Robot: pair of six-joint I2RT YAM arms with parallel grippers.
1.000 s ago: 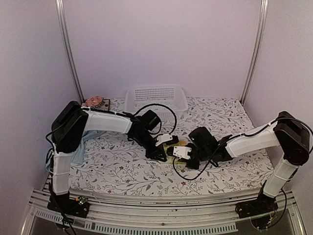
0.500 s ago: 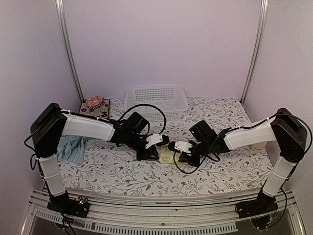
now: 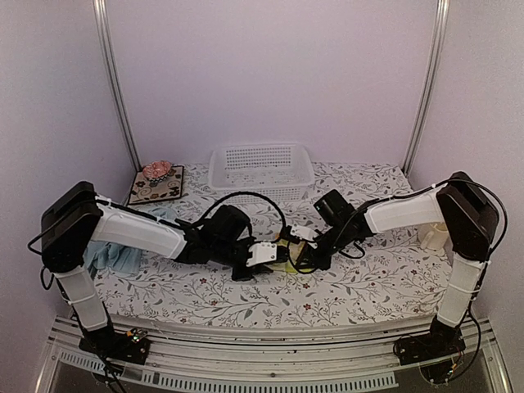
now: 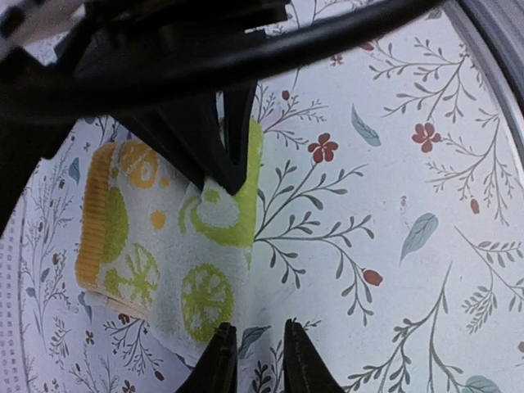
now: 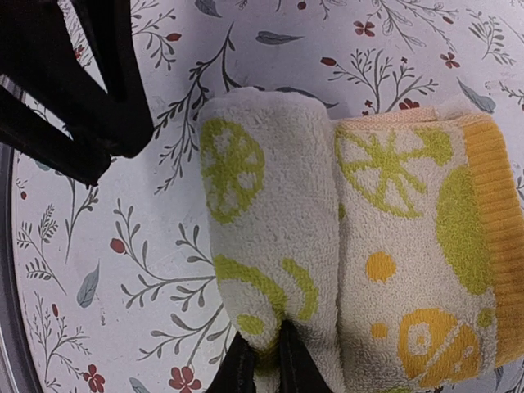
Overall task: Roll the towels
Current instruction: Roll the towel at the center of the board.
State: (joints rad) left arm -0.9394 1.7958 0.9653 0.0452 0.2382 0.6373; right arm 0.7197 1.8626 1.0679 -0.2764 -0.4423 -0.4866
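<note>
The yellow towel (image 5: 344, 246), partly rolled, lies on the tablecloth (image 3: 393, 278) at the centre of the overhead frame. The blue towel (image 3: 123, 258) is seen crumpled at the left. The right gripper (image 5: 264, 364) appears pinched on the roll's edge, probably so the roll cannot spring open. The left gripper (image 4: 252, 360) is held narrowly parted and empty beside the towel's corner. Both arms are stretched low toward the middle.

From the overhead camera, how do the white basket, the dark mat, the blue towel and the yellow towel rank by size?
Largest: the white basket.
Next: the dark mat and the blue towel look alike; the towel is partly hidden.
Smallest: the yellow towel, mostly hidden.
</note>
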